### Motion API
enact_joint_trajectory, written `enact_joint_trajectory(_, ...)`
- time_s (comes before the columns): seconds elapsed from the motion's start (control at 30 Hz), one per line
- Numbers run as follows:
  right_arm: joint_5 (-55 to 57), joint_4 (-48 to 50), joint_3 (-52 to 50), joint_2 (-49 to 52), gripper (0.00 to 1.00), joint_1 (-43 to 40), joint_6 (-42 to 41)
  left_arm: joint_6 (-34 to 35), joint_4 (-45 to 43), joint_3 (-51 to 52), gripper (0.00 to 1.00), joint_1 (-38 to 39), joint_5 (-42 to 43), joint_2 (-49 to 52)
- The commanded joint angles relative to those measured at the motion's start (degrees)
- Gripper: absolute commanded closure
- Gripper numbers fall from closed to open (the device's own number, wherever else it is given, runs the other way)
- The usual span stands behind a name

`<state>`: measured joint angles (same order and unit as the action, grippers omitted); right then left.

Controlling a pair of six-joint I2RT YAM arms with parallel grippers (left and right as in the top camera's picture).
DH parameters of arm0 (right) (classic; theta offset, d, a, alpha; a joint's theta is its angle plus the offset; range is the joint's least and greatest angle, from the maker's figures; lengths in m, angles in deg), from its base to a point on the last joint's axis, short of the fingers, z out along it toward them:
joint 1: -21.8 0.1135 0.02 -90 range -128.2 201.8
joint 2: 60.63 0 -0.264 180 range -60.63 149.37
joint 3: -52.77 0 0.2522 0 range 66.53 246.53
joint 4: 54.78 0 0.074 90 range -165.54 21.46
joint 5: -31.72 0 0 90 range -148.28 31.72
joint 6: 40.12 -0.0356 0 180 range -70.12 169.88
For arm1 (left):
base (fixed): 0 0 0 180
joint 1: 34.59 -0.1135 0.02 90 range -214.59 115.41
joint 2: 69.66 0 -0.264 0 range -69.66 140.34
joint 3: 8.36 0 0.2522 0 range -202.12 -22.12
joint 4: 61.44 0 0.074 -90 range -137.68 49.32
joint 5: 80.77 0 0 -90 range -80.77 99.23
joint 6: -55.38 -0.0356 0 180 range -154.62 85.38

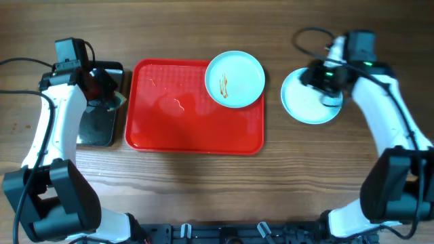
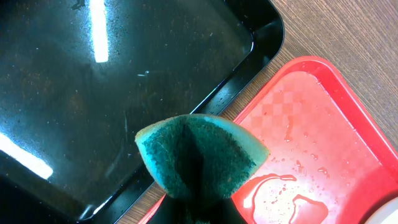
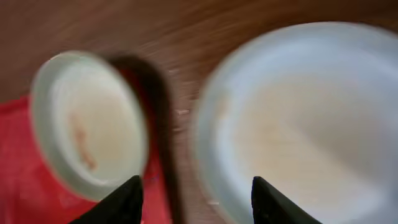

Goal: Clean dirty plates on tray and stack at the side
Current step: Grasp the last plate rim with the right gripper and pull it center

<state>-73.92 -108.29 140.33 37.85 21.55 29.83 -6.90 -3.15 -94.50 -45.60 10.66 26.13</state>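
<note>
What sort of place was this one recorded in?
Likely a robotics lab bench staged as a dishwashing station, not a real kitchen: wooden table, large red rectangular plastic tray, round mint-rimmed smeared plate, folded green scouring sponge.

A plate (image 1: 234,79) sits on the tray (image 1: 163,129) (another plate (image 1: 306,105) lies rightward).

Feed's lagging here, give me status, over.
Left gripper shut on sponge by black tray. Right gripper open above side plate. Smeared plate on red tray. Nothing blocking.
</note>
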Motion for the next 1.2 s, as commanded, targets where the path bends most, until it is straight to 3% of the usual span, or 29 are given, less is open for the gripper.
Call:
enact_joint_trajectory(0.0,-0.35,-0.07,5.18,5.18,0.44,8.55,-5.55,-0.31,-0.37,-0.07,0.96,0.02,0.22,0.35)
enact_joint_trajectory(0.07,0.24,-1.55,9.27,10.01,0.45,12.17,-7.82,-0.31,-0.37,-0.07,0.96,0.02,0.24,0.35)
enact_joint_trajectory(0.2,0.81,-5.22,17.14,19.12,0.60,16.68,-11.41,-0.31,-0.35,-0.07,0.96,0.02,0.22,0.35)
enact_joint_trajectory(0.4,4.72,-5.60,18.10,22.36,0.75,19.65,-14.27,-0.31,-0.31,-0.07,0.96,0.02,0.22,0.35)
enact_joint_trajectory(0.97,-2.05,-11.56,18.05,27.34,0.76,26.27,-14.36,-0.33,-0.13,-0.07,0.96,0.02,0.63,0.35)
enact_joint_trajectory(1.17,-3.80,-11.89,18.08,27.32,0.82,32.76,-13.35,-0.33,-0.15,-0.07,0.96,0.00,0.63,0.35)
